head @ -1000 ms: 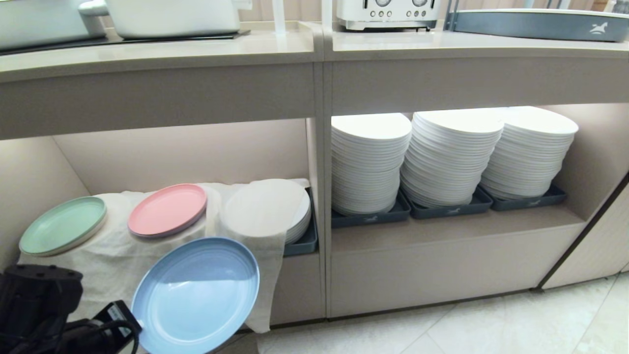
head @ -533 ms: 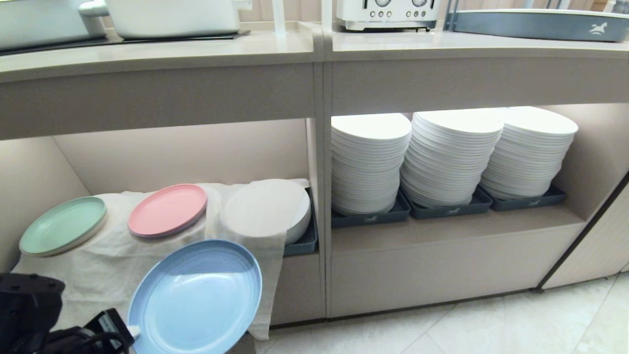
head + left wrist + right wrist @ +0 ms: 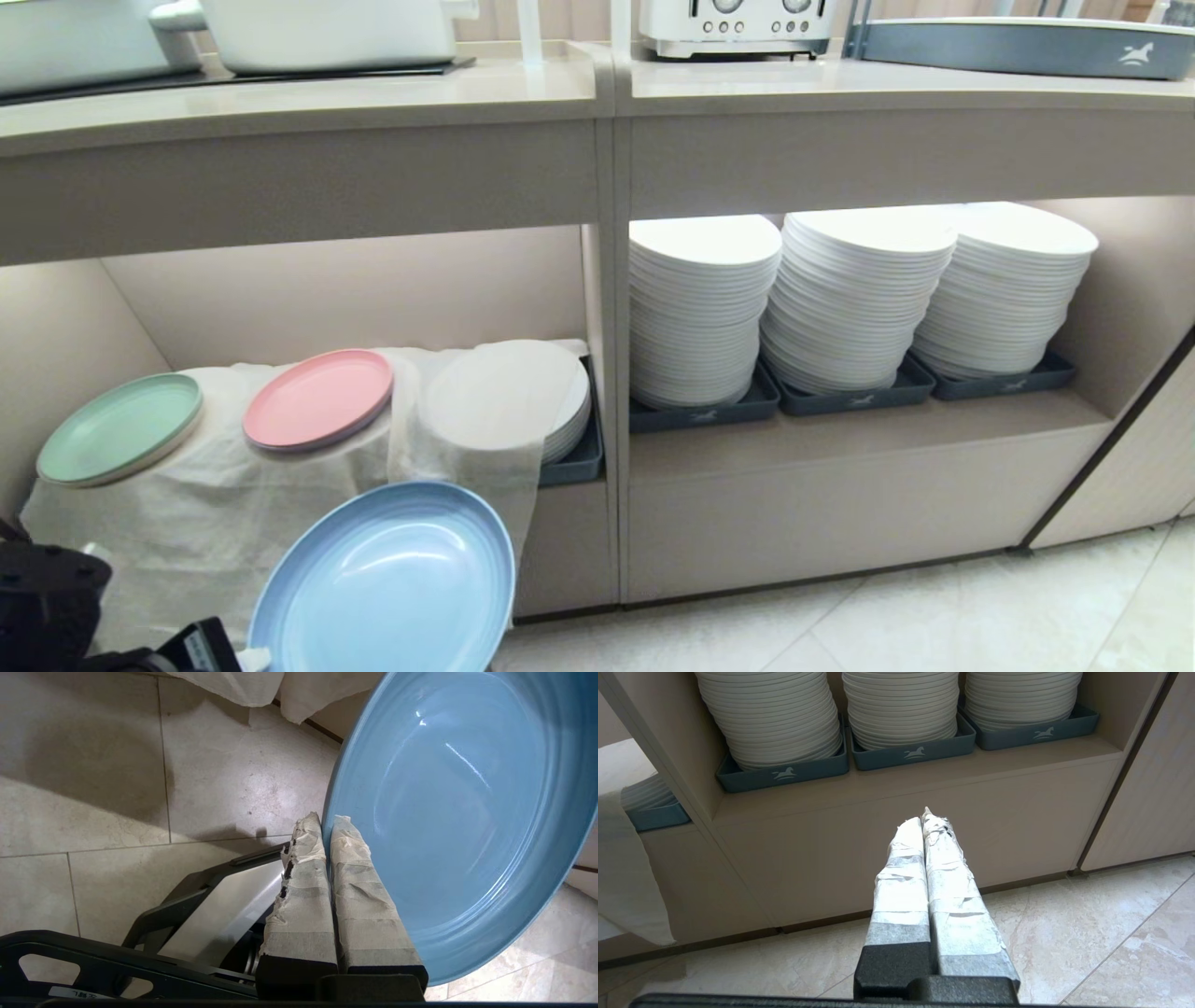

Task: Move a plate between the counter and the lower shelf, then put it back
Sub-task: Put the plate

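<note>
The left gripper (image 3: 327, 826) has its taped fingers (image 3: 303, 891) pinched together on the rim of the plate (image 3: 458, 826), one finger on the outer side of the rim and one on the inner face, so the plate hangs out beyond the fingertips, its hollow tilted toward the wrist camera. Taking the lower shelf (image 3: 569, 551) as the landmark: in the head view the plate (image 3: 387, 583) is held in the air in front of that shelf's front edge and below its surface, overlapping the hanging white cloth (image 3: 233, 523), clear of the pink plate (image 3: 317, 399) and the pale green plate (image 3: 119, 427), which lie on the cloth inside the compartment. The floor (image 3: 117, 765) lies directly beneath it (nothing supports the plate but the pinch).

The relation that matters next: the counter (image 3: 373, 98) is straight above the shelf opening, well above the plate, and its front edge overhangs the compartment. The plate extends from the gripper toward the cabinet, so I judge any lift to the worktop must first bring the plate's far rim clear of that edge. The grip is on one rim only, so the plate could swing or slip.

The right gripper (image 3: 927, 819) is parked with its fingers pressed together on nothing, pointing at the cabinet base below the tall white plate stacks (image 3: 896, 704), to the right of the lower shelf; the left arm is the nearer one.
</note>
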You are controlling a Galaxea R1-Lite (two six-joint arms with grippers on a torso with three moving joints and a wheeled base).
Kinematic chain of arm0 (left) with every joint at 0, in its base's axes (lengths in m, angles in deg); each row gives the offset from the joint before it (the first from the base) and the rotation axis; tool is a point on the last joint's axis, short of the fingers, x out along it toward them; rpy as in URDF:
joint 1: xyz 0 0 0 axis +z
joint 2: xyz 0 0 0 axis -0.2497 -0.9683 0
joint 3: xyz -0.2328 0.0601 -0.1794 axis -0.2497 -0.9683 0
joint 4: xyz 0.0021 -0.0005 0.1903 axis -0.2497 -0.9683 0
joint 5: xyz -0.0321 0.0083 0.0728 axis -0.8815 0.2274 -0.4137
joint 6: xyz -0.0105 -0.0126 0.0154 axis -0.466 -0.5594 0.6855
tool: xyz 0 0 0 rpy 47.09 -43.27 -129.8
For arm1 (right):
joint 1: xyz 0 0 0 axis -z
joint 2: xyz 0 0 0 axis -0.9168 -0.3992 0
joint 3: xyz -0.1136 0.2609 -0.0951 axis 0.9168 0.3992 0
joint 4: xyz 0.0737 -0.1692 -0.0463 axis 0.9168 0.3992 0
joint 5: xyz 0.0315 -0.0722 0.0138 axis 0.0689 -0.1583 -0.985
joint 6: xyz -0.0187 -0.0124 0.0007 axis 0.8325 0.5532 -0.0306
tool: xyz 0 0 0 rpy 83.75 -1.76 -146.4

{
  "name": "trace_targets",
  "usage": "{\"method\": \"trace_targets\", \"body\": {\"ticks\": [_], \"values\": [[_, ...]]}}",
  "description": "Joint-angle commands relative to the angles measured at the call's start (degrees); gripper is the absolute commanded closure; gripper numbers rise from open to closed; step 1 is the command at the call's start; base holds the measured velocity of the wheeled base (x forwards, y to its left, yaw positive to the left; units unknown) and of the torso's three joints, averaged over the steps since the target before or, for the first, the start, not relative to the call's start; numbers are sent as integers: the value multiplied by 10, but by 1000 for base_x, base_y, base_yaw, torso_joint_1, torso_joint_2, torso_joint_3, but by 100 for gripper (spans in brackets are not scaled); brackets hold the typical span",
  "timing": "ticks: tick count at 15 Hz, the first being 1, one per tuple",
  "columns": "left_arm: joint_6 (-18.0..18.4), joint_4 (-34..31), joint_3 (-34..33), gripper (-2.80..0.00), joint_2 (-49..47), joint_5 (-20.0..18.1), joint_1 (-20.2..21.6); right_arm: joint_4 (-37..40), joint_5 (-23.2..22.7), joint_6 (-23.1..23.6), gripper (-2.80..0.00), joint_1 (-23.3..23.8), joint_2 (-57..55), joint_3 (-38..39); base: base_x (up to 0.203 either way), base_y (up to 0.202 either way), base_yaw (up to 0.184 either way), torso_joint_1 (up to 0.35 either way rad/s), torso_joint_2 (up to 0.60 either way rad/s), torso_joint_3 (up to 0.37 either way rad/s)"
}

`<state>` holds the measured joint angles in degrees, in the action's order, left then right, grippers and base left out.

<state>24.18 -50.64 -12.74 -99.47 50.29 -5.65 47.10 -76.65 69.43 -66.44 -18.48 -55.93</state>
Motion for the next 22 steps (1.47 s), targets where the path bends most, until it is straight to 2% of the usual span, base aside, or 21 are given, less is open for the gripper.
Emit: {"method": "trace_targets", "body": {"ticks": [1,22], "values": [[-3,0,0,0,0,1,-1,-1,0,0,0,0,0,0,0,0,0,0,0,0],[-3,1,16,0,-2,2,3,-1,0,1,0,0,0,0,0,0,0,1,-5,-2]]}}
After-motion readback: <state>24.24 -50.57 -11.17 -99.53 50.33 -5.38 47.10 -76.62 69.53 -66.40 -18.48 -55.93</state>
